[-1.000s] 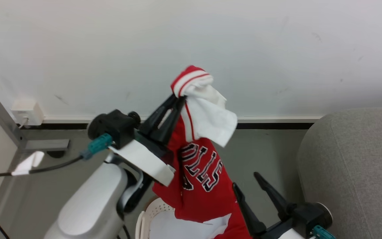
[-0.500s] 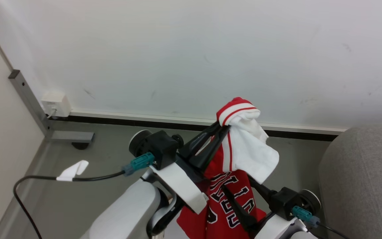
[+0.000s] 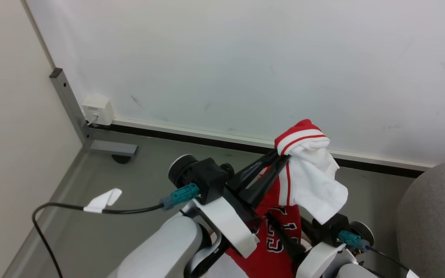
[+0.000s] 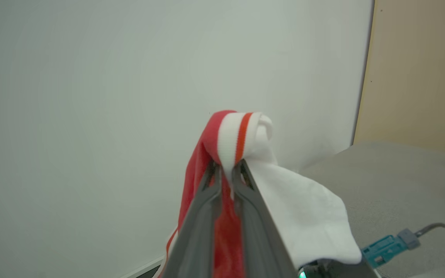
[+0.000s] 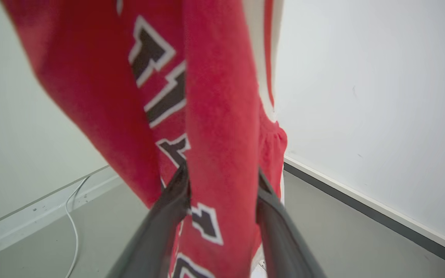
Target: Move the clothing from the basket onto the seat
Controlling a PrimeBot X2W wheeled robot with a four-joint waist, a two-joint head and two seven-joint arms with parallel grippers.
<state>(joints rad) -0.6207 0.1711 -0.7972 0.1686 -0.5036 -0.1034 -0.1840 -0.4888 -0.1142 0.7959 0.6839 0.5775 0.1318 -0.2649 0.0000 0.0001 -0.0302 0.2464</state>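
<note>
Hanging clothing (image 3: pixel 310 178): red jersey, white panel, red-and-white striped trim. It is held in mid-air by the left gripper (image 3: pixel 281 156), pinched tight on the trim. The right gripper (image 5: pixel 222 175) straddles a red fold lower down, grip uncertain. Black white-edged characters are broken by folds and unreadable.

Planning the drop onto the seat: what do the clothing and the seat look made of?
The clothing: soft jersey fabric, probably synthetic, matte red with black-and-white numbers and a white panel. It hangs limp and folded from the left gripper. The seat: grey woven upholstery, matte, with a fine speckled texture. Its rounded edge suggests padding underneath.
</note>
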